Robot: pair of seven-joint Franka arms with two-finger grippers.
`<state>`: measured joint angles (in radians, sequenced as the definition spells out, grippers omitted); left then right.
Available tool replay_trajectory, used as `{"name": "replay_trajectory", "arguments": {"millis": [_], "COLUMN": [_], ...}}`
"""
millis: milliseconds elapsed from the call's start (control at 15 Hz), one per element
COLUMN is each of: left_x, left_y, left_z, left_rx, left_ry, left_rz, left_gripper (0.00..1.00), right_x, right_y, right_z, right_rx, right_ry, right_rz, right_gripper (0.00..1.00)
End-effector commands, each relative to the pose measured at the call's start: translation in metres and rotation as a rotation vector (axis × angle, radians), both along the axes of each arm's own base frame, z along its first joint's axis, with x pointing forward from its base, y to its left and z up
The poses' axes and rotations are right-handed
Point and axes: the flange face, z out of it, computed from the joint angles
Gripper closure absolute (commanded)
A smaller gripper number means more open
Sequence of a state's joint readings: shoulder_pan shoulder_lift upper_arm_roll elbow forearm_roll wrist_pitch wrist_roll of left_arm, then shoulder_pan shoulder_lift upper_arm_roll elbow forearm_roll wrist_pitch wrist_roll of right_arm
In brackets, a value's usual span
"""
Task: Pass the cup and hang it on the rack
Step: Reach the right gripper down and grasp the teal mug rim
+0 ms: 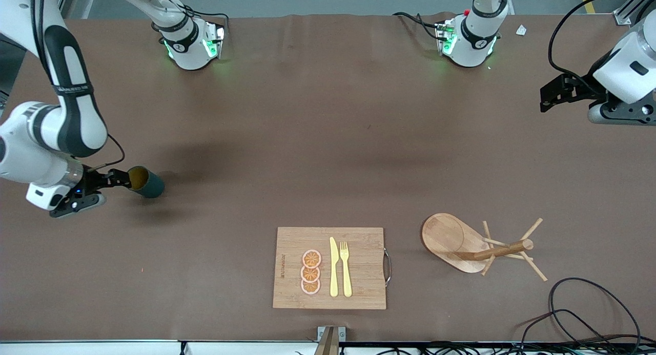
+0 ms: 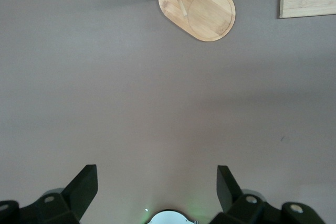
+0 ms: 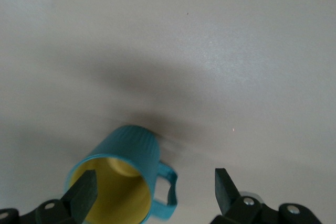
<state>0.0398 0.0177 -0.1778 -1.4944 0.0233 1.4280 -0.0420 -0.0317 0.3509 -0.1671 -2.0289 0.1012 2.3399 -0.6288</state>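
Note:
The dark teal cup [image 1: 147,183] stands upright on the table at the right arm's end, its yellowish mouth facing up. In the right wrist view the cup [image 3: 131,148] fills the lower part. My right gripper [image 3: 155,181] is open above the cup, with one finger over the mouth and the other past the small handle [image 3: 169,188]. The wooden rack [image 1: 479,250] stands toward the left arm's end, nearer the front camera, and its oval base [image 2: 202,9] shows in the left wrist view. My left gripper [image 1: 546,99] [image 2: 157,179] hangs open and empty over bare table.
A wooden cutting board [image 1: 359,293] with a metal handle carries orange slices [image 1: 311,271], a yellow knife and a fork [image 1: 346,270], beside the rack at the table's near edge. Black cables [image 1: 589,314] lie by the near corner at the left arm's end.

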Motion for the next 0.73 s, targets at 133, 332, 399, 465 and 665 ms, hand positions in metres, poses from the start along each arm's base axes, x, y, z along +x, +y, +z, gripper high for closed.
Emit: {"name": "replay_trajectory", "arguments": {"millis": [133,332,399,465,665], "left_x": [0.0,0.001,0.001,0.001,0.001], "left_y": [-0.001,-0.001,-0.001,0.0,0.002], "left_z": [0.001,0.0,0.001,0.001,0.002], "left_rx": [0.023,0.022,0.021,0.021,0.022], "left_ry": [0.007,0.011,0.009,0.009,0.009], "left_rz": [0.001,0.003,0.003,0.006,0.007], "left_gripper": [0.0,0.0,0.0,0.0,0.0], "right_x": [-0.028,-0.027,-0.027,-0.027,-0.012], "right_y": [0.001,0.001,0.002,0.003,0.017], "right_z": [-0.032,-0.031,-0.031,-0.03,-0.008], "right_rx": [0.009,0.013,0.014,0.016,0.039], "right_ry": [-0.036,-0.034,-0.033,-0.029,0.017], "right_rz": [0.016,0.009,0.017,0.016,0.035], "right_gripper": [0.6,1.0,1.0,1.0,1.0]}}
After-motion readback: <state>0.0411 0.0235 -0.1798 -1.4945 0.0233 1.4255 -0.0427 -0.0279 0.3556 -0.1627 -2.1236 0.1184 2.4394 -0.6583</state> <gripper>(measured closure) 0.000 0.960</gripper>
